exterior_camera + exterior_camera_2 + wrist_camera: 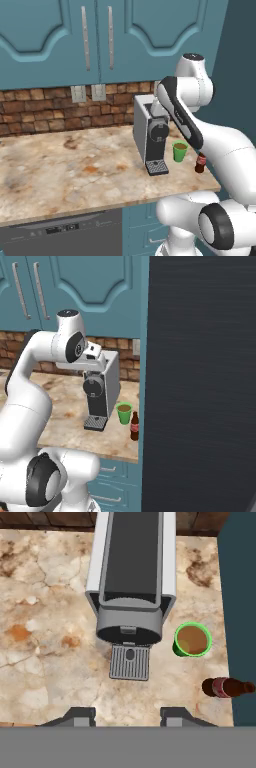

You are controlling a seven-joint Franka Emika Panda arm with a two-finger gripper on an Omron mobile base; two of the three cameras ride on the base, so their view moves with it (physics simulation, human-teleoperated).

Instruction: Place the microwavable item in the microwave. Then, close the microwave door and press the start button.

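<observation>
The microwavable item, a small green cup of brown liquid, stands on the counter just right of the coffee machine. The cup also shows in the left base view and the right base view. My gripper hovers high above the counter, looking straight down over the machine's front. Its fingers are spread apart with nothing between them, and the cup lies ahead and to the right of them. The microwave and the microwave door are out of view.
A small dark bottle with a red label stands close to the cup near the counter edge. A tall dark panel walls the counter's right side. The marble counter stretches left, with upper cabinets above it.
</observation>
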